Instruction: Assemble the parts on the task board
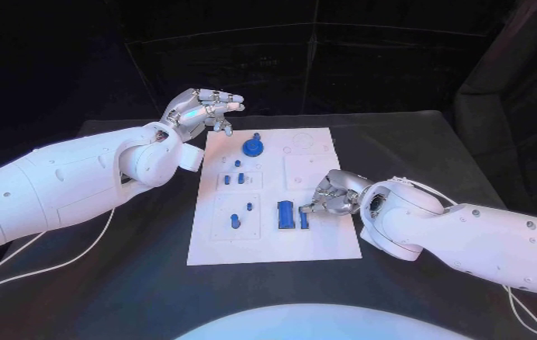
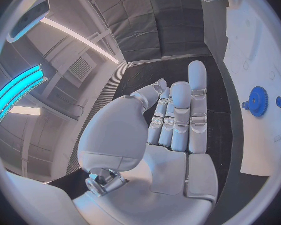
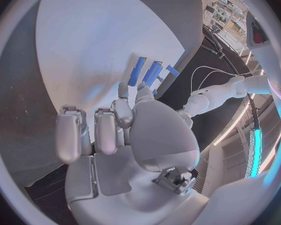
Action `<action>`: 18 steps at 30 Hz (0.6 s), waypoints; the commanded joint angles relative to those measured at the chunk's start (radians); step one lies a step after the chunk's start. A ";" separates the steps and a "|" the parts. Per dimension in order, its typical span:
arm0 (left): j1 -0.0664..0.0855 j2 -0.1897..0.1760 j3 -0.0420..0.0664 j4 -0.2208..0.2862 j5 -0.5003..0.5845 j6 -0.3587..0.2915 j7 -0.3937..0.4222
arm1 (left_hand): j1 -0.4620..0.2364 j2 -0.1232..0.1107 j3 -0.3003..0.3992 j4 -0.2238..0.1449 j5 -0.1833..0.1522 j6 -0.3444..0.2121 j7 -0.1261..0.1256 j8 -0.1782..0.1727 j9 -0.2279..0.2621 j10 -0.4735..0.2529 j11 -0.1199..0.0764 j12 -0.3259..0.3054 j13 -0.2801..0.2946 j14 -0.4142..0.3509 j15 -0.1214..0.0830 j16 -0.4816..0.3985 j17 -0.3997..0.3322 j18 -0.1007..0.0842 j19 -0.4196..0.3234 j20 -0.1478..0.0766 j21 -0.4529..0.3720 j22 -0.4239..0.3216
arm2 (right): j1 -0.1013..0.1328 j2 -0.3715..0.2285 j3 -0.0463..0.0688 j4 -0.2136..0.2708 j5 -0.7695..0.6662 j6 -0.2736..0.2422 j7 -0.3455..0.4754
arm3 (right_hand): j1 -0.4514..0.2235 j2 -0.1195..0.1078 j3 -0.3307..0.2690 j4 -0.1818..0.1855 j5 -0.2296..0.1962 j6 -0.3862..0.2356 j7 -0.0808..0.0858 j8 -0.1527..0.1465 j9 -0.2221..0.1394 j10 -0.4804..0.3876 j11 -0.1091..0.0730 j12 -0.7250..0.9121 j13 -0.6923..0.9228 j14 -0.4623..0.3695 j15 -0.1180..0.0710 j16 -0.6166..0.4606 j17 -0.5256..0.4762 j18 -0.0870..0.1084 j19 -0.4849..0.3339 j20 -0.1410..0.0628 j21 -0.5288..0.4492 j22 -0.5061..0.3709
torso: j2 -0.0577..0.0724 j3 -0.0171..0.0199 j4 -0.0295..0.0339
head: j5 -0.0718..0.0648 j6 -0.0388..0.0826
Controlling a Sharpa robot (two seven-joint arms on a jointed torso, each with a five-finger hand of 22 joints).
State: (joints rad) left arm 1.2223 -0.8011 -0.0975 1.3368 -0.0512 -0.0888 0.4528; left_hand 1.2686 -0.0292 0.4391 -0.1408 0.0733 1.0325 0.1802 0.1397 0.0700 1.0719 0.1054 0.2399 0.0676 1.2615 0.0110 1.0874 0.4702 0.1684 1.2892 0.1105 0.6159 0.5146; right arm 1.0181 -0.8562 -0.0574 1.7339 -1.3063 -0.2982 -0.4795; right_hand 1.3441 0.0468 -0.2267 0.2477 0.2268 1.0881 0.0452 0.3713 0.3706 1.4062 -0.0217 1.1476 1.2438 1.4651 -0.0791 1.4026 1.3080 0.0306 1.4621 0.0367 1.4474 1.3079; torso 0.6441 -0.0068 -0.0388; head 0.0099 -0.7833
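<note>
Right robot hand (image 1: 332, 193) is hovering, fingers curled on nothing, beside the blue bars (image 1: 292, 215) on the task board (image 1: 276, 243), near-right. Left robot hand (image 1: 202, 110) is idling spread. Risk: fingertips nudging bars askew.

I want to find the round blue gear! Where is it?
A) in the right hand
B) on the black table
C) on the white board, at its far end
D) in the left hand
C: the blue gear sits on the task board, with the left hand off to the side, holding nothing.
</note>
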 commanded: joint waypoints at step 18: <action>0.001 0.004 0.001 -0.002 0.003 0.015 0.003 | -0.007 0.004 0.006 0.001 0.006 -0.007 -0.001 0.004 -0.001 -0.008 0.001 0.002 -0.001 -0.007 0.003 0.000 -0.001 0.013 -0.004 -0.003 -0.005 -0.001 | 0.001 0.034 0.000 -0.015 -0.133 0.033 -0.085 | 0.049 0.012 0.006 -0.036 0.014 0.004 -0.008 0.023 0.013 0.011 -0.012 0.017 0.011 0.060 -0.013 0.008 0.016 0.008 0.007 -0.012 0.007 0.142 | -0.002 -0.0002 0.0003 | -0.001 -0.002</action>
State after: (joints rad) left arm 1.2223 -0.7981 -0.0975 1.3344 -0.0512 -0.0866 0.4519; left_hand 1.2686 -0.0292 0.4391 -0.1408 0.0733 1.0325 0.1803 0.1397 0.0700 1.0719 0.1054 0.2399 0.0676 1.2615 0.0109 1.0874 0.4703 0.1684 1.2892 0.1105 0.6159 0.5147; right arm 1.0176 -0.8226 -0.0574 1.7164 -1.4032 -0.2682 -0.5504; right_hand 1.3862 0.0571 -0.2217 0.2150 0.2388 1.0917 0.0416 0.3883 0.3830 1.4097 -0.0252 1.1617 1.2562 1.4652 -0.0861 1.4061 1.3078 0.0306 1.4671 0.0317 1.4514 1.3077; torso 0.6424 -0.0067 -0.0386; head 0.0097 -0.7870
